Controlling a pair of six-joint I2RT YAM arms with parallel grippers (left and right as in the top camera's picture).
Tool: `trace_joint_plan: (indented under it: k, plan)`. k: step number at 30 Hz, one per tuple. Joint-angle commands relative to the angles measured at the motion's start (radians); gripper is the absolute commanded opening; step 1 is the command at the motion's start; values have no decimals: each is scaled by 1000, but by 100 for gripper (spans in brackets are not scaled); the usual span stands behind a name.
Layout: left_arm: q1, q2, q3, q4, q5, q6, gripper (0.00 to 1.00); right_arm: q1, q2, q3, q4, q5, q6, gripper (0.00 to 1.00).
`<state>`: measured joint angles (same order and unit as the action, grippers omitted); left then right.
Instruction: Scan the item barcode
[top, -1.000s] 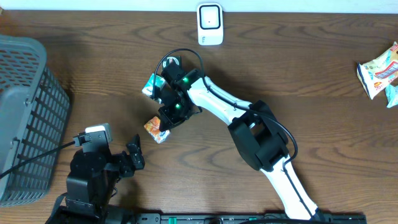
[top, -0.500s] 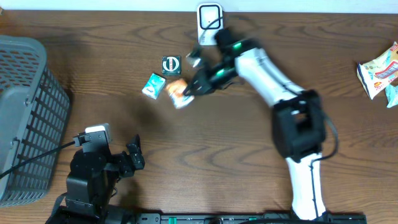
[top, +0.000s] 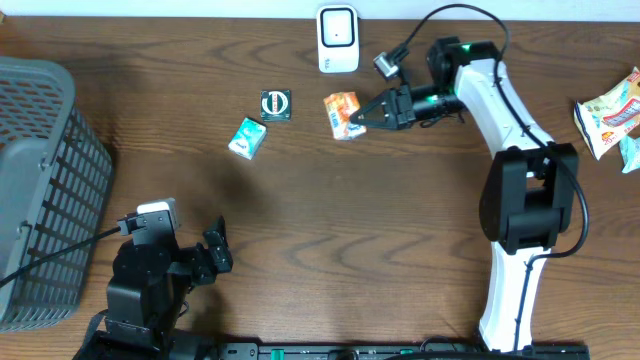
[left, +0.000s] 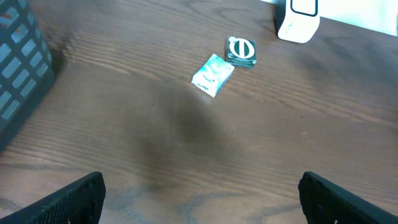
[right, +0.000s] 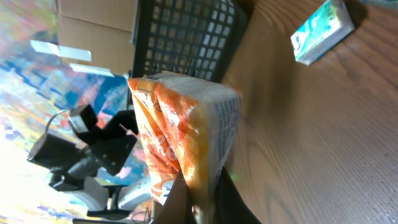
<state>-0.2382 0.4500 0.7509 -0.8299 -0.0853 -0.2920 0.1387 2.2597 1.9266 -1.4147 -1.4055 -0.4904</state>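
Both right jaws pinch the orange packet (top: 342, 113) between them.

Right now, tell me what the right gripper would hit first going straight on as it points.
Most likely the grey basket: the right gripper, shut on the orange snack packet, points across the table toward it. Its height is unclear, so it might pass over.

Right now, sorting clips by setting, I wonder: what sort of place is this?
Likely a mock shop checkout: a white scanner on the wooden table, a grey basket, an orange snack packet.
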Motion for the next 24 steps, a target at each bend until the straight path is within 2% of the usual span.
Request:
trace_joint_plan:
  k: [1, 11, 24]
  plan:
    - [0, -2, -1, 2, -13, -5, 98, -43, -11, -4, -37, -84, -141, 1]
    - [0, -1, -1, 2, -13, -5, 98, -162, -11, -4, -176, -80, -294, 1]
    - [0, -2, -1, 2, -13, -5, 98, -182, -11, -4, -179, -75, -303, 1]
